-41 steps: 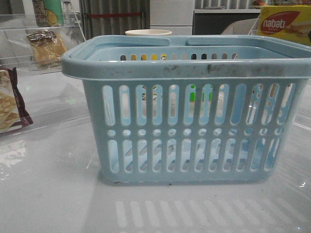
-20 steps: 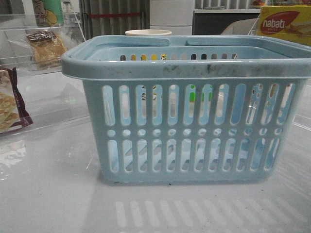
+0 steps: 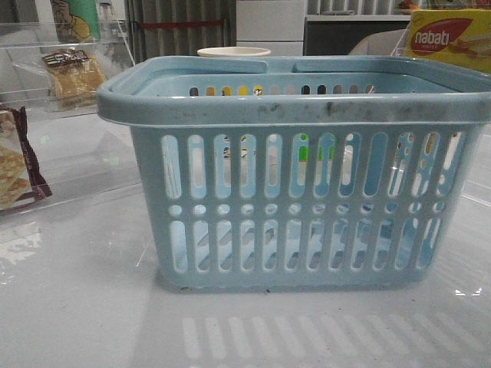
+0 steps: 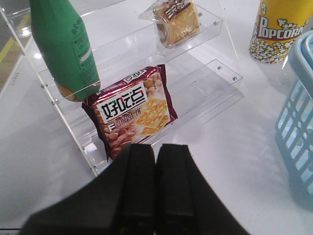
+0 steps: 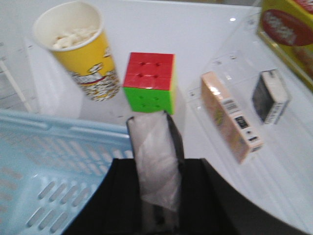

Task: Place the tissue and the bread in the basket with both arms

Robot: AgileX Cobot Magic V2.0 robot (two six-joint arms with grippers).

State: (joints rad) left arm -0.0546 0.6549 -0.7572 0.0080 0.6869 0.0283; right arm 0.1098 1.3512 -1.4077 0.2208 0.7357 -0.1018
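The right gripper [image 5: 155,196] is clamped on the tissue [image 5: 155,156], a dark pack with a shiny wrapper held just past the far rim of the basket [image 3: 299,107], while the left gripper [image 4: 155,166] has its fingers pressed together on nothing. The basket stands on the white table [image 3: 77,307]. The bread [image 4: 177,22] lies on the clear acrylic shelf [image 4: 215,73], above the maroon snack packet [image 4: 131,115].
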